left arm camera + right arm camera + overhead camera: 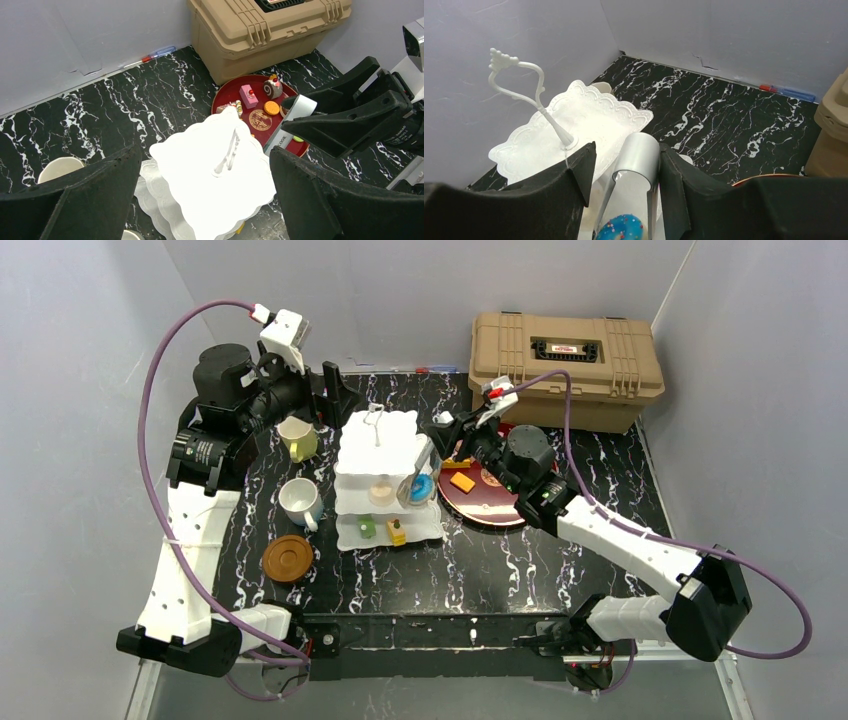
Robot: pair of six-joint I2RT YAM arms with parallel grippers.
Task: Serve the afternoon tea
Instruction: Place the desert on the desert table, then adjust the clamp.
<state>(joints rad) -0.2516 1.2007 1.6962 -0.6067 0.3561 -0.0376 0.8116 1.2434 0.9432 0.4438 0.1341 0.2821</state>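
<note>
The white three-tier cake stand stands mid-table. A cream pastry lies on its middle tier, a green and a yellow one on the bottom tier. My right gripper is half open around metal tongs, which pinch a blue sprinkled donut at the stand's right side. My left gripper hangs open behind the stand, holding nothing. A yellow-green mug, a white mug and a brown coaster sit left of the stand.
A red round tray right of the stand carries more pastries, among them a pink cake and an orange cookie. The tan ribbed case stands at the back right. A pen lies along the back wall.
</note>
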